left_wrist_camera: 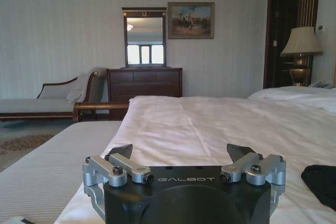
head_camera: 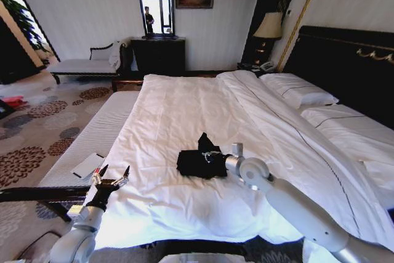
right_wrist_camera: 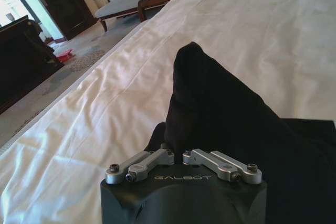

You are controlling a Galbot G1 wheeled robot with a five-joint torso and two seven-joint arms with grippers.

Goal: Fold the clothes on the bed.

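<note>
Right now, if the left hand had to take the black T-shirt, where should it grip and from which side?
Probably the near-left edge of the folded T-shirt, coming in low from the robot's left. The right hand already pinches the raised peak on the right; the left hand hovers open over the bed's edge.

Your left pincer (left_wrist_camera: 184, 169) sits low over the large bed with its white duvet (left_wrist_camera: 210, 124), its dark fingertips (left_wrist_camera: 119, 152) spread wide apart and holding nothing. A corner of the black soft-fabric T-shirt (left_wrist_camera: 321, 182) lies on the duvet off to one side. Beyond stand a dark wood dresser (left_wrist_camera: 144, 83), a framed mirror (left_wrist_camera: 144, 38) and a light-cushioned chaise bench (left_wrist_camera: 47, 103).
</note>
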